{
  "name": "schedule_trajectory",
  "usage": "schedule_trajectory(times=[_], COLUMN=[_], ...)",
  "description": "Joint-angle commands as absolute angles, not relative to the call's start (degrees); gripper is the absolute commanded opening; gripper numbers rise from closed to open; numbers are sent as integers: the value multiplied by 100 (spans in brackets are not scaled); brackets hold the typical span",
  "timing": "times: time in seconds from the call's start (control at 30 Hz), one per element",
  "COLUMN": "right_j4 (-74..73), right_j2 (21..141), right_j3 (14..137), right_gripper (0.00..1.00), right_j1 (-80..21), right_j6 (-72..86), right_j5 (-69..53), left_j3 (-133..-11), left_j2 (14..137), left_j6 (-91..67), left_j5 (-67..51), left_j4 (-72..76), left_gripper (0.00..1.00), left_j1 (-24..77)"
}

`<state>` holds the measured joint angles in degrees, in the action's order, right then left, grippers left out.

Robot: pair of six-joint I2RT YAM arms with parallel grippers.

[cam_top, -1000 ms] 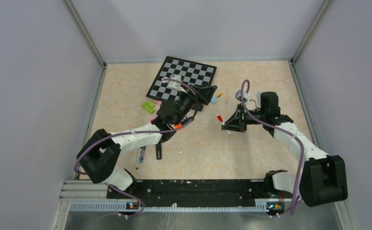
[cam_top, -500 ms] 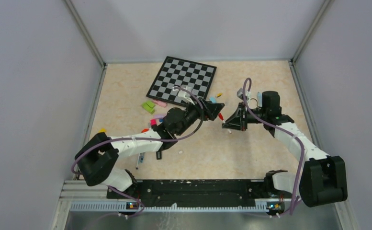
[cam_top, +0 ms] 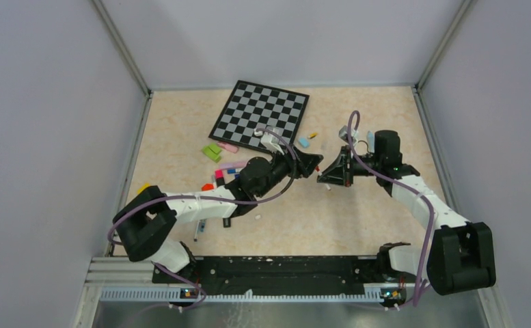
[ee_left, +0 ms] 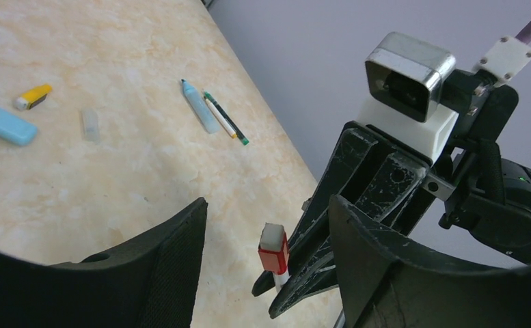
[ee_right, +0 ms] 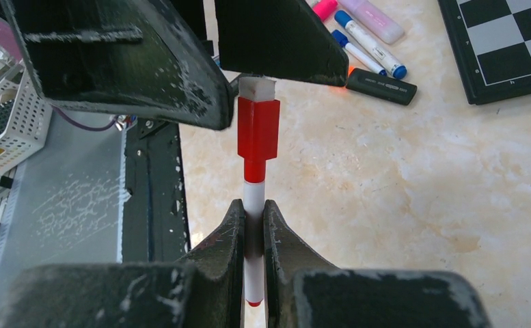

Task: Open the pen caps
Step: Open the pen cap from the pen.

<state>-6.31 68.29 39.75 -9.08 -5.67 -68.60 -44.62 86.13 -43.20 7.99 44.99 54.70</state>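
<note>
Since a second ago the left arm (cam_top: 249,179) has swung off the near edge of the checkered board (cam_top: 262,113) and moved rightward, so the left jaws now face the right jaws tip to tip above the counter (cam_top: 296,219). The right arm (cam_top: 413,188) has hardly shifted.

The right jaws are closed tight on the white barrel of a pen (ee_right: 253,201), gripping it just below its red cap (ee_right: 257,130) and holding it off the counter in front of the board's near right corner. The pen's long axis runs across the right jaws. Its cap end points toward the left arm.

The left jaws stand wide apart with nothing in them. In the left wrist view the cap sits in the gap between them, with space on each side. In the right wrist view its white-tipped end is just at their mouth.
</note>
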Motion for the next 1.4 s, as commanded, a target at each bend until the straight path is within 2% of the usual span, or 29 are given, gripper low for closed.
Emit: schedule_trajectory(times=[0.0, 0.43, 0.63, 0.93, 1.0, 1.07, 1.1, 1.13, 1.17, 1.23, 1.3, 1.37], right_j4=[-366, -360, -360, -343, -355, -356, -359, -356, -352, -340, -319, -273], right_j2=[6688, 6844, 6882, 6898, 6900, 6900, 6907, 6912, 6916, 6925, 6915, 6908], right_j3=[3953, 3938, 3920, 3902, 3902, 3902, 3902, 3910, 3911, 3919, 3936, 3938], right_gripper=[0, 0, 0, 0, 0, 0, 0, 0, 3, 17, 28, 33], right_j1=[-866, -865, -863, -870, -869, -862, -867, -864, -868, -862, -863, -867], right_j6=[-495, -466, -475, -483, -491, -500, -501, -497, -493, -466, -419, -361], right_j5=[-6974, -6763, -6753, -6684, -6676, -6667, -6673, -6680, -6701, -6757, -6826, -6884], left_j3=[-4542, -4469, -4500, -4508, -4504, -4514, -4511, -4504, -4499, -4464, -4450, -4447], left_j2=[8756, 9015, 9069, 9127, 9132, 9124, 9121, 9123, 9123, 9121, 9138, 9149], left_j6=[-4466, -4741, -4803, -4907, -4886, -4856, -4840, -4838, -4826, -4791, -4761, -4735], left_j5=[709, 477, 355, 314, 312, 295, 286, 276, 266, 243, 214, 186], left_j4=[4764, 5135, 5245, 5247, 5276, 5308, 5322, 5335, 5360, 5427, 5520, 5566], left_gripper=[67, 47, 33, 36, 24, 5, 0, 0, 0, 0, 0, 0], left_j1=[5519, 5581, 5590, 5602, 5607, 5607, 5607, 5607, 5607, 5602, 5607, 5607])
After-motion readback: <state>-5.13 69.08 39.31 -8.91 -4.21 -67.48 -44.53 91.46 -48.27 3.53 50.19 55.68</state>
